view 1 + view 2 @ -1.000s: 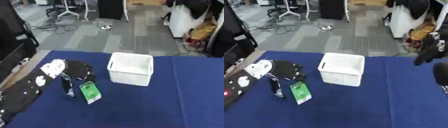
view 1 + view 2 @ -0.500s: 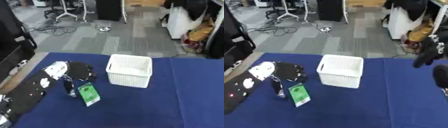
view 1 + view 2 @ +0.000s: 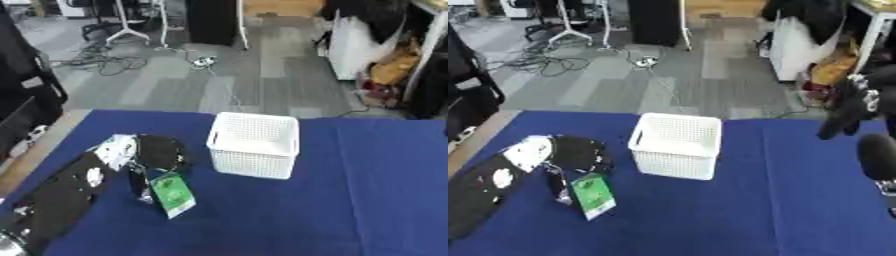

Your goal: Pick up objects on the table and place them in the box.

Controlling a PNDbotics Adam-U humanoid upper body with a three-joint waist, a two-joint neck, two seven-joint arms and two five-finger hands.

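Observation:
A white mesh box (image 3: 254, 150) stands on the blue table, a little back of centre, and nothing shows inside it. My left hand (image 3: 150, 154), black with a white patch, lies to the left of the box, its arm coming in from the lower left. Its fingers are open beside a green packet (image 3: 172, 194) with white print, which slants on the cloth just below the hand. My right hand (image 3: 846, 109) hangs raised at the right edge of the right eye view, fingers relaxed and pointing down, holding nothing, well clear of the box.
The blue cloth (image 3: 350, 200) covers the table. Its far edge (image 3: 367, 120) runs just behind the box. Beyond it is grey floor with cables (image 3: 105, 62), chair bases and bags. A black shape (image 3: 26, 100) stands off the table's left side.
The whole picture has shifted a little, so the camera moved. The green packet and the box keep their places relative to each other, but the left hand has moved down and closer to the packet.

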